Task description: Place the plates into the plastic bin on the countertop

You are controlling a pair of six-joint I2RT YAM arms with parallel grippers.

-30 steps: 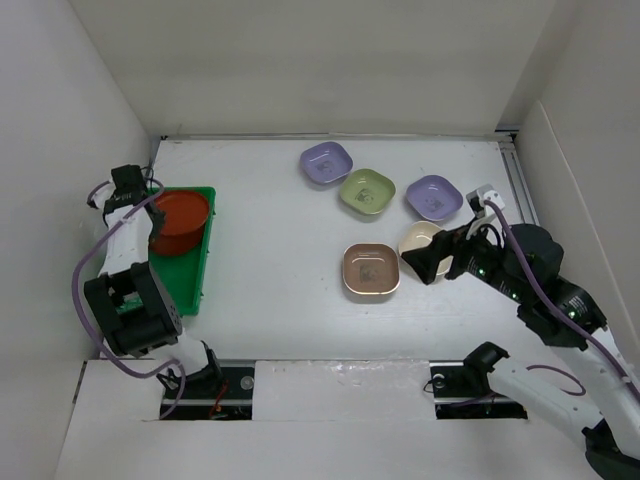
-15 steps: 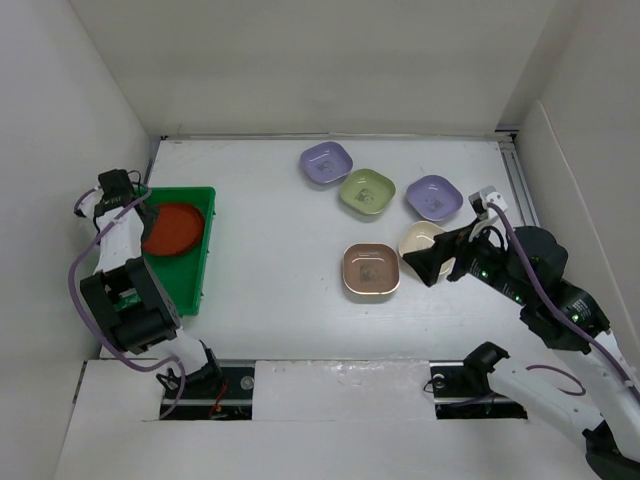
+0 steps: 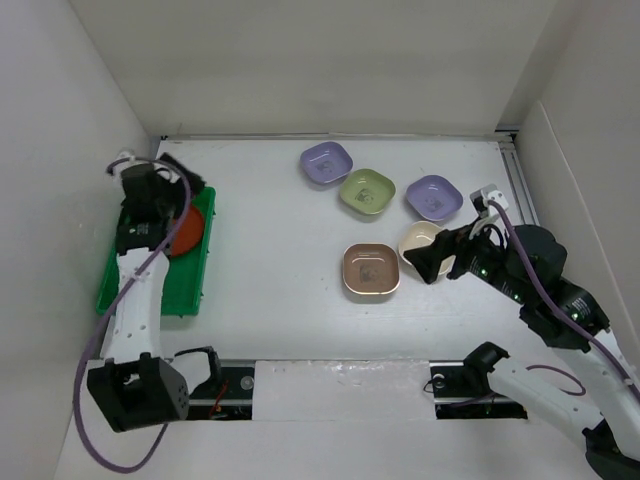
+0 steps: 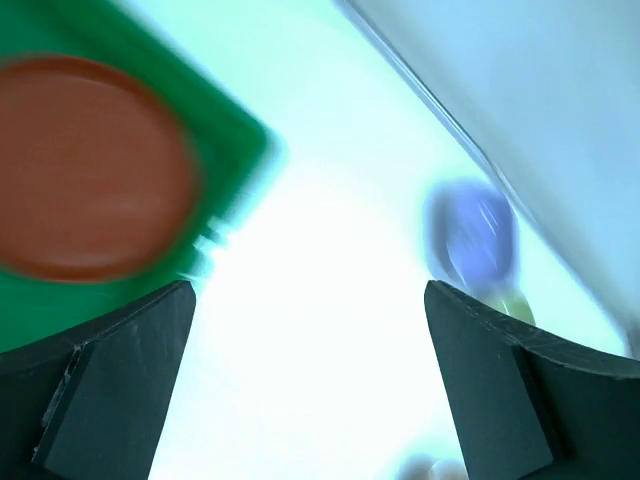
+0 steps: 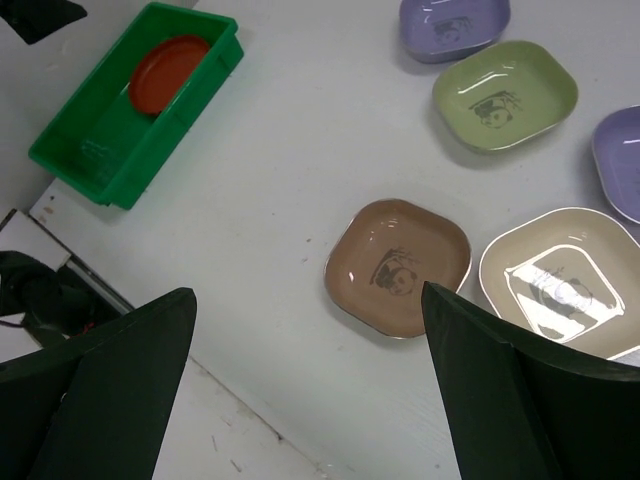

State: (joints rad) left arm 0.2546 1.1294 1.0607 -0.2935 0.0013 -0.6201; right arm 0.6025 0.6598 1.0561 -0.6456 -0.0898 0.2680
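1. Green bin [image 3: 185, 280] sits far left on the tabletop [image 3: 270, 235], close to the left wall. One red plate [image 3: 192, 230] lies flat at its far end. Cannot tell whether a second plate sits under it. The bin's near half is bare, so there is room for more.
2. Left gripper [image 3: 182, 170] hangs over the bin's far corner, fingers spread wide, nothing held. Its wrist view is blurred.
3. Mid-tabletop holds nothing between the bin and the dishes, so the carry lane looks open.
4. Five dishes lie right of centre, all outside the bin. Back row: lilac dish [image 3: 326, 162], olive dish [image 3: 367, 192], second lilac dish [image 3: 433, 196]. Front: brown-pink dish [image 3: 371, 270], with the cream dish [image 3: 420, 236] just beside it.
5. Right gripper [image 3: 420, 265] hovers above the front pair, fingers wide apart and empty. It waits high up, not poised to pick one. The close neighbour may crowd a finger.
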